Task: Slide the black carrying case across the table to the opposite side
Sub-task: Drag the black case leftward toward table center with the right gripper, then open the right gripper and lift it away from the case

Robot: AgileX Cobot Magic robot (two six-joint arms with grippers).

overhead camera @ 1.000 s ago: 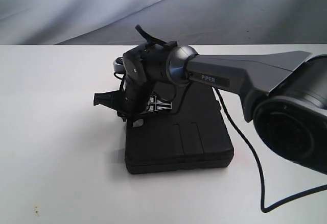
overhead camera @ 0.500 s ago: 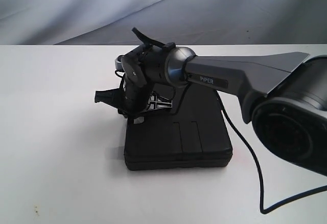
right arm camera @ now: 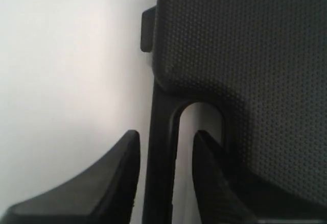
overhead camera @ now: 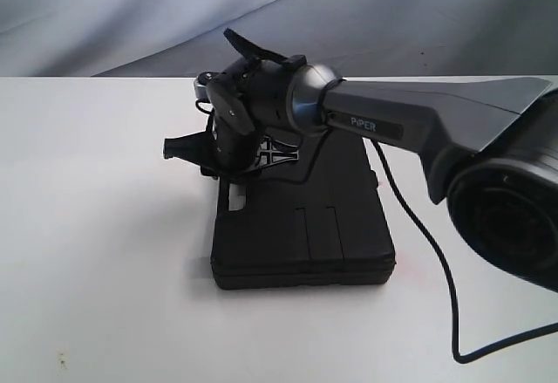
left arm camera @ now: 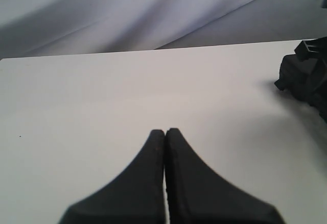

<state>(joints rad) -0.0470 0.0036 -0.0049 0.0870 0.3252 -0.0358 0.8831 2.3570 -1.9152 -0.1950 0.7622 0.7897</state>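
Observation:
The black case (overhead camera: 301,235) lies flat on the white table (overhead camera: 96,226), near the middle. My right gripper (overhead camera: 234,198) points down at its far left corner, reaching in from the right. In the right wrist view the right gripper (right arm camera: 166,137) is open and straddles the case's handle bar (right arm camera: 163,106). One finger (right arm camera: 122,173) is outside the bar and the other finger (right arm camera: 214,178) sits in the handle slot. The dimpled case lid (right arm camera: 245,45) and a latch tab (right arm camera: 147,30) fill that view. My left gripper (left arm camera: 165,131) is shut and empty above bare table (left arm camera: 102,91).
The right arm's black cable (overhead camera: 427,243) trails over the table to the right of the case. A grey cloth backdrop (overhead camera: 131,17) hangs behind the table's far edge. The right arm's wrist (left arm camera: 306,76) shows dark at the side of the left wrist view.
The right wrist has risen slightly, and the case has hardly moved. The left gripper shows no movement.

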